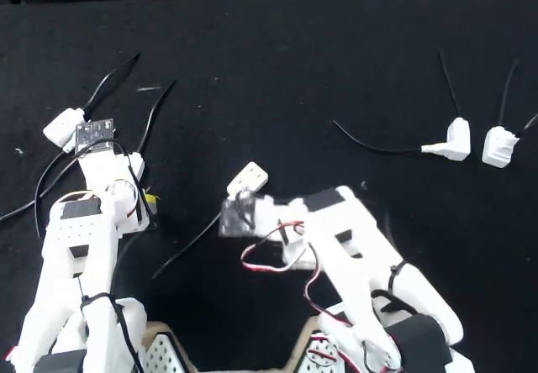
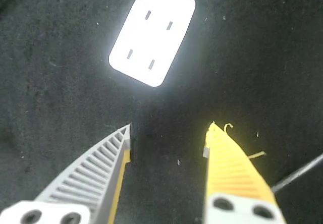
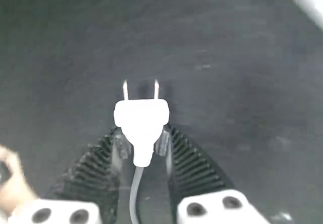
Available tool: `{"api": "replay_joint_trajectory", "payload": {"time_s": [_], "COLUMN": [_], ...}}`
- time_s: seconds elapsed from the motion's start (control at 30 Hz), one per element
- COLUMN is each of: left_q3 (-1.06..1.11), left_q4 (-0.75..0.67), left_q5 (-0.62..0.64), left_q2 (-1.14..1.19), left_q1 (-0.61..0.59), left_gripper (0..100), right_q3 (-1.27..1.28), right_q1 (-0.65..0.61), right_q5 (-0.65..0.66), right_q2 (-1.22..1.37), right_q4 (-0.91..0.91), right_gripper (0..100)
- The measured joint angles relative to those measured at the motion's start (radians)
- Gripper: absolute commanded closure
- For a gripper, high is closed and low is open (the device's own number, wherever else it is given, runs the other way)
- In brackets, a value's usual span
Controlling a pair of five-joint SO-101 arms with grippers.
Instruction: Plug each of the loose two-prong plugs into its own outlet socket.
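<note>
My right gripper [image 3: 141, 138] is shut on a white two-prong plug [image 3: 141, 119], whose prongs point away from the fingers over the black mat. In the high view this gripper [image 1: 236, 212] sits just short of a white outlet socket [image 1: 248, 177] at the table's middle. My left gripper [image 2: 169, 129] stands open, with nothing between its grey finger [image 2: 103, 171] and its yellow one. A second white outlet socket [image 2: 152, 35] with two pairs of slots lies flat a little ahead of it. In the high view that socket [image 1: 63, 127] is right by the left gripper, partly hidden by it.
Two more white plugs [image 1: 456, 142] [image 1: 499, 147] with thin black cords lie at the right of the black mat [image 1: 277, 62]. Black cables [image 1: 113, 79] run around the left socket. A dark cord [image 1: 181, 251] trails from the middle socket toward the front.
</note>
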Motion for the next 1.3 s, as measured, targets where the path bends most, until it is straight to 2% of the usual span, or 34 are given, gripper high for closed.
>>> {"api": "replay_joint_trajectory", "payload": {"time_s": [0.07, 0.17, 0.33, 0.57, 0.83, 1.1, 1.3], "left_q3": [-0.002, 0.0, 0.117, 0.212, 0.267, 0.29, 0.331], "left_q4": [0.049, 0.103, 0.127, 0.262, 0.327, 0.311, 0.293], "left_q5": [0.002, 0.002, 0.002, 0.002, 0.034, 0.057, 0.057], "left_q2": [-0.021, -0.11, -0.394, -0.858, -1.16, -1.174, -1.171], "left_q1": [0.017, 0.063, 0.121, 0.13, 0.132, 0.275, 0.278], "left_gripper": [77, 77, 77, 77, 77, 77, 77], "right_q3": [-0.009, -0.009, -0.009, -0.008, 0.028, 0.034, 0.038], "right_q1": [-0.028, -0.133, -0.318, -0.356, -0.359, -0.433, -0.437], "right_q5": [-0.109, -0.273, -0.456, -0.661, -0.736, -0.74, -0.74], "right_q2": [0.0, 0.0, 0.002, 0.002, 0.002, 0.003, 0.002], "right_q4": [-0.063, -0.155, -0.336, -0.58, -0.698, -0.707, -0.697], "right_gripper": [98.8, 98.8, 98.8, 98.8, 98.8, 98.8, 98.8]}}
